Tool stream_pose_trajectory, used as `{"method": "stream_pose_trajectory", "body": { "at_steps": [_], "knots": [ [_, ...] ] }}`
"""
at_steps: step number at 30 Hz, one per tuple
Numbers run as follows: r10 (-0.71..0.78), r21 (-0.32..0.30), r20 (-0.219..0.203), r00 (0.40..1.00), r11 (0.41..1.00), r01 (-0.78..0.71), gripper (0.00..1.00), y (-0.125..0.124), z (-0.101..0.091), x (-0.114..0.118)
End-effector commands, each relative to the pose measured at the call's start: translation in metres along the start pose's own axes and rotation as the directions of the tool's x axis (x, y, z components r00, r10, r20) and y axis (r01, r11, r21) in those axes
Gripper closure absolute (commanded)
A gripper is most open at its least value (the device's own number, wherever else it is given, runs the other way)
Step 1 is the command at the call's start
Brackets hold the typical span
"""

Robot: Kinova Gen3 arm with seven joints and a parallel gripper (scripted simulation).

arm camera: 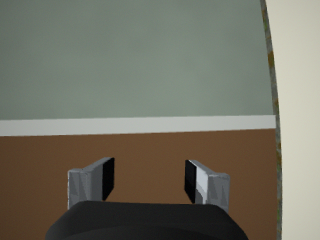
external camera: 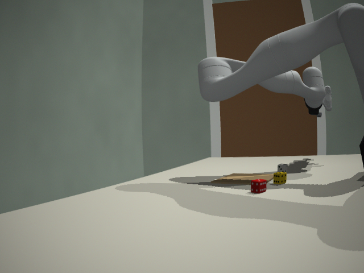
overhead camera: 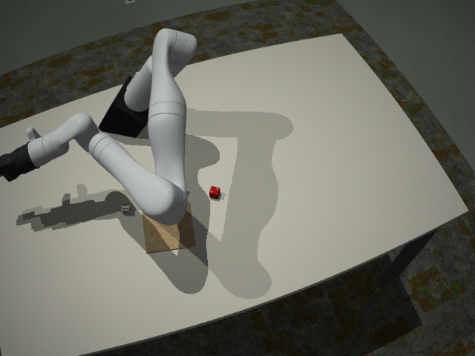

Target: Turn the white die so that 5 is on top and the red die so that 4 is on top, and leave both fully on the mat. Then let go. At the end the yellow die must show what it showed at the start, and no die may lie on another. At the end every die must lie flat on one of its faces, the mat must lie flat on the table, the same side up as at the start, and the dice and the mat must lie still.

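The red die (overhead camera: 214, 192) lies on the table to the right of the brown mat (overhead camera: 168, 233), off it; it also shows in the exterior view (external camera: 258, 186). The white die (overhead camera: 125, 208) (external camera: 282, 168) lies on the table just left of the mat, in the arm's shadow. The yellow die (external camera: 280, 177) sits at the mat's edge; in the top view the arm's elbow hides it. My gripper (arm camera: 149, 174) (overhead camera: 7, 166) is open and empty, held high at the far left, pointing sideways away from the dice. The wrist view shows wall, door and part of the table.
The arm's black base (overhead camera: 125, 115) stands at the back of the table. The elbow (overhead camera: 165, 199) hangs high over the mat's back part. The table's left edge is close to the gripper.
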State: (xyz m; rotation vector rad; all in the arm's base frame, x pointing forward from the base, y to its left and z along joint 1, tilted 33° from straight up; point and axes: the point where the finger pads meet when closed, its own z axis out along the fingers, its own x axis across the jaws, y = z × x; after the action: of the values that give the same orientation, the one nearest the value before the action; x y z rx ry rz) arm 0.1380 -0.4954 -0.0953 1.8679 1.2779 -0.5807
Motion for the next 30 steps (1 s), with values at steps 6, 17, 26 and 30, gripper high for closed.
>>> {"method": "stream_pose_trajectory", "body": {
  "at_steps": [6,17,26,30],
  "knots": [
    [0.001,0.0,0.002,1.0,1.0,-0.001,0.0,0.0001,-0.0001,-0.001],
    [0.001,0.0,0.002,1.0,1.0,-0.001,0.0,0.0001,-0.0001,-0.001],
    [0.004,0.003,-0.004,1.0,1.0,-0.004,0.0,0.0007,-0.0013,-0.0005],
    [0.01,0.009,-0.015,1.0,1.0,-0.009,0.0,0.002,-0.0038,0.0006]
  ]
}}
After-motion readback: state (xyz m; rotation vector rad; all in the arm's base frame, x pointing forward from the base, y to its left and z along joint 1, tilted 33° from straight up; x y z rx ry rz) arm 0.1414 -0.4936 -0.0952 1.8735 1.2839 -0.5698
